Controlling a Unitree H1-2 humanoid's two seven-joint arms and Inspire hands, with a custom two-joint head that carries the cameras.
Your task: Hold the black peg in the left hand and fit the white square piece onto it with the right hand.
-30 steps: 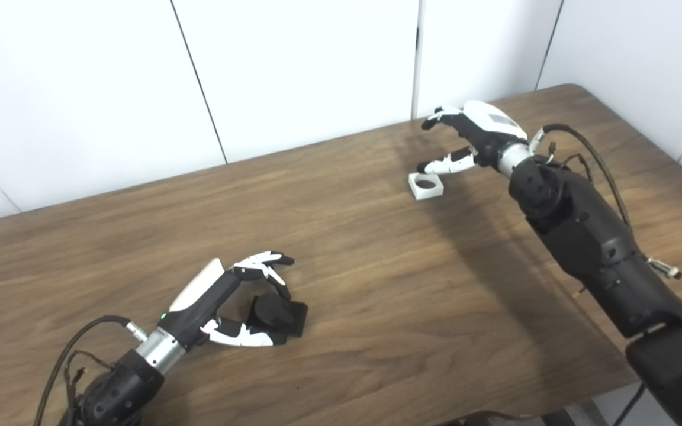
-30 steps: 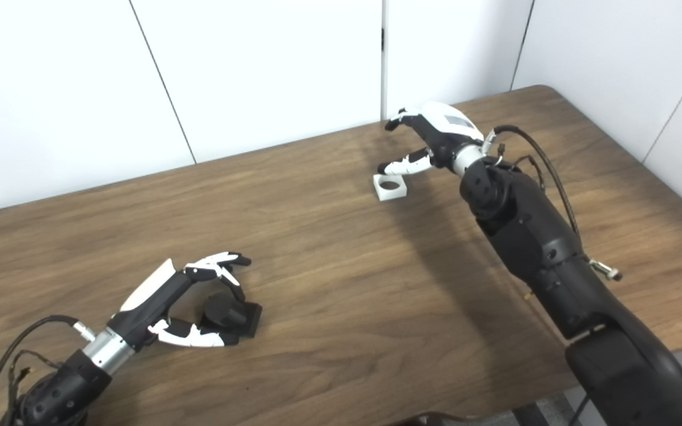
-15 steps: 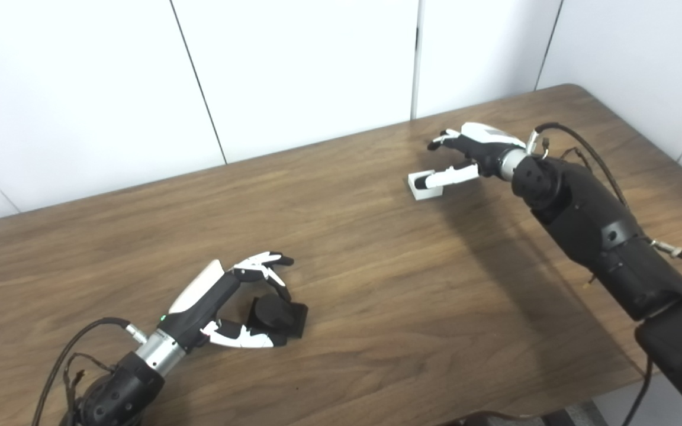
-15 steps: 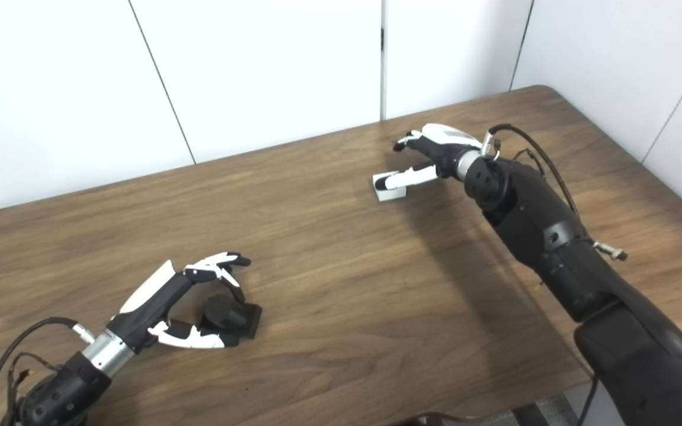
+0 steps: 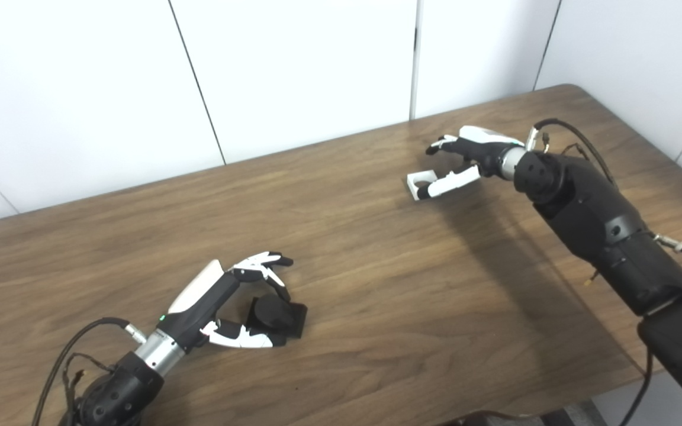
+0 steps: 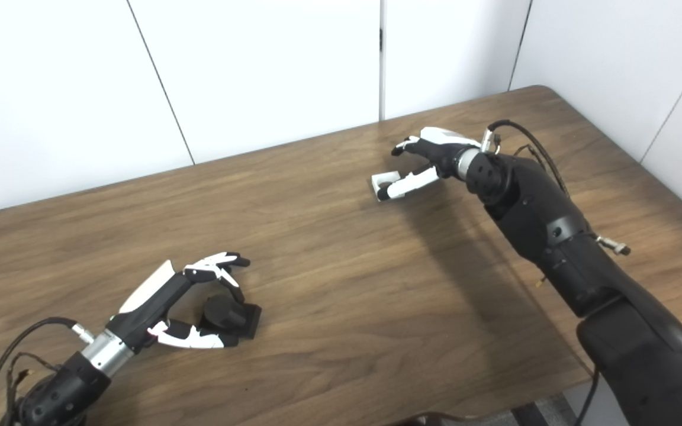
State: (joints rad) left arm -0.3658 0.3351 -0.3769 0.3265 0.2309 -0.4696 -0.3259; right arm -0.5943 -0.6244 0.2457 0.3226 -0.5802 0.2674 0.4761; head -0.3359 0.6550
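The black peg [image 5: 277, 316] stands upright on the wooden table [image 5: 388, 284], a round stub on a square base. My left hand [image 5: 222, 296] cups it without closing: fingers arch over the top and the thumb lies along its near side. Toward the back, just right of centre, sits the white square piece [image 5: 418, 180] with a round hole, flat on the table. My right hand [image 5: 472, 155] is low over the table beside it, open. Its thumb crosses the piece's near edge and hides part of it, while the fingers spread behind, clear of the piece.
White wall panels [image 5: 293, 71] run along the table's far edge. The table's rounded right corner [image 5: 578, 89] is just behind my right arm. Cables loop off both wrists. Bare wood lies between the two hands.
My right hand has dropped from above the white piece to table height, and its thumb now lies across the piece's front. The left hand and the peg have stayed put.
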